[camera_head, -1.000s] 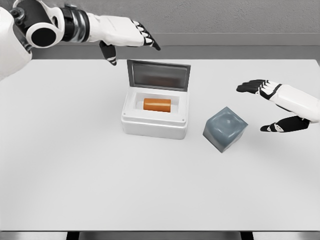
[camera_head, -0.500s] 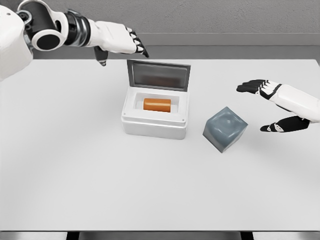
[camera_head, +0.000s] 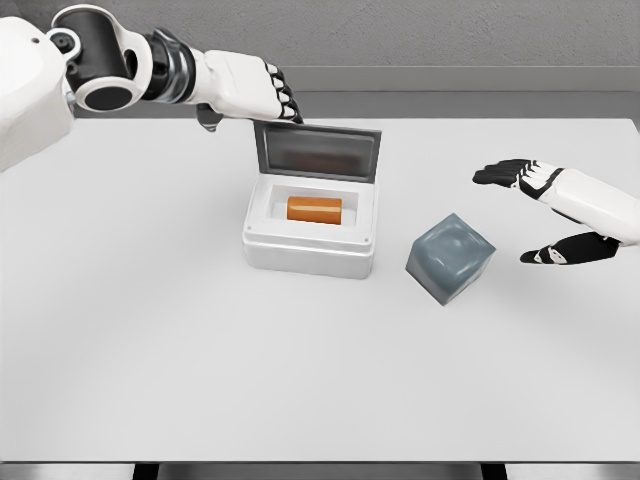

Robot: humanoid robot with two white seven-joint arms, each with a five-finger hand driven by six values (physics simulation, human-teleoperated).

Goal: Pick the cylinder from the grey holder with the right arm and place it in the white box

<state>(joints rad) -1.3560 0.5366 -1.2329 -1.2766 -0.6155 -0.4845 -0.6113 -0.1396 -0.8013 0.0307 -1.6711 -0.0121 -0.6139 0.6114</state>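
The orange cylinder [camera_head: 314, 209] lies on its side inside the white box [camera_head: 311, 248], whose grey lid [camera_head: 317, 151] stands raised at the back, and the grey holder [camera_head: 450, 257] sits tilted on the white bench [camera_head: 150, 330] just to the box's right. The left hand [camera_head: 250, 92] reaches in over the lid's upper left corner, its dark fingertips [camera_head: 292, 114] at the lid's top edge, fingers loosely extended and gripping nothing. The right hand [camera_head: 545, 215] hovers to the right of the holder, apart from it, fingers and thumb spread wide and empty
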